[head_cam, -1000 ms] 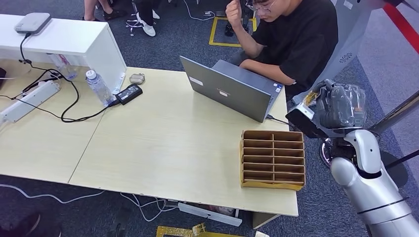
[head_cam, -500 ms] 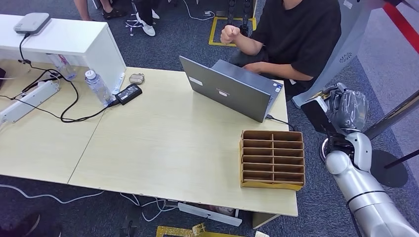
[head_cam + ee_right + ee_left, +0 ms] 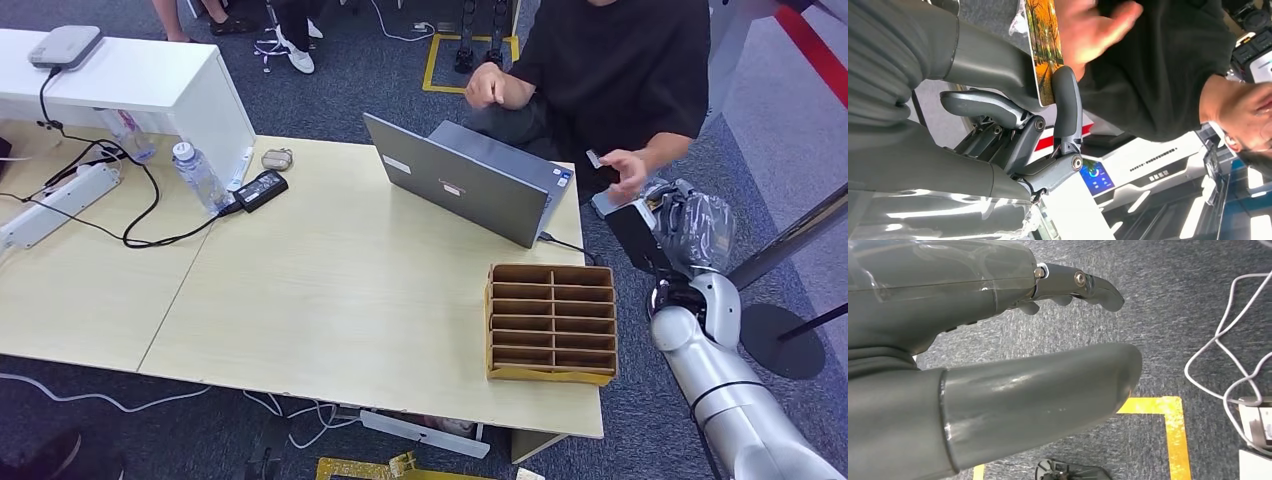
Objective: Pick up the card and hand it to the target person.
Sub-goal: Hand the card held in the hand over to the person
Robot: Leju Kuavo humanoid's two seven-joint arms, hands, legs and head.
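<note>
My right hand [image 3: 683, 225] is raised off the table's right end, beside the seated person in a black shirt [image 3: 620, 70]. It pinches a card [image 3: 1044, 50] with an orange autumn picture between thumb and a finger [image 3: 1066, 107]. The person's hand [image 3: 622, 172] reaches down to my hand; in the right wrist view that hand [image 3: 1088, 30] touches the card's far end. My left hand [image 3: 998, 365] hangs over grey carpet with thumb and fingers apart and nothing in it.
A cardboard sorter with several slots [image 3: 552, 322] stands at the table's right front. An open grey laptop [image 3: 465, 180] sits before the person. A water bottle [image 3: 198, 176], a power brick [image 3: 261, 189] and cables lie at the left. A white box [image 3: 140, 80] stands at the back left.
The person's hand has come off the laptop and reached out to the card. My right hand has moved slightly toward the person, still holding the card.
</note>
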